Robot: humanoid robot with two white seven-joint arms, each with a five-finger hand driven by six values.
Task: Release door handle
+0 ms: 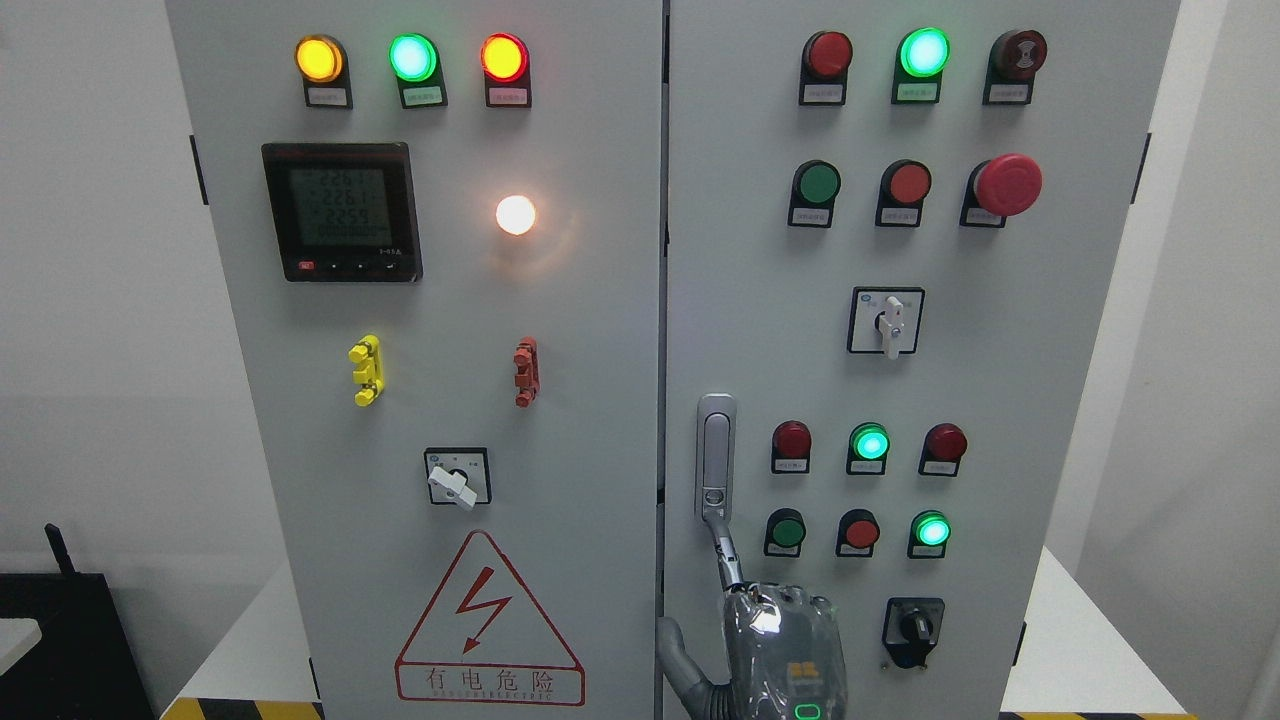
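White walls behind; a grey two-door electrical cabinet (560, 400) fills the head view, standing on a white surface (1080, 650) with yellow-black hazard tape (240, 708) along its front edge.

Left door: amber, green and red indicator lamps (412, 57) in a row at top, all lit. Below them a digital meter (341, 211) with a lit display, and a glowing white lamp (516, 214) to its right. Lower down, a yellow clip (366, 370) and a red clip (525, 372), then a rotary switch (458, 478), then a triangular high-voltage warning sign (489, 625).

Right door: rows of push buttons and lamps, a red mushroom emergency stop (1006, 185) at upper right, a white selector switch (887, 321) mid-door, a black selector (912, 630) near the bottom.

Door handle (716, 458): silver, vertical, recessed in its plate at the left edge of the right door, just right of the seam between doors. It sits flush, doors closed.

One robot hand (770, 625) in view, wrapped in clear plastic, at the bottom edge just below the handle. One finger (727, 555) extends upward, its tip touching the handle's lower end. The other fingers are hidden; the hand is curled. It is the right hand, its arm entering from below.
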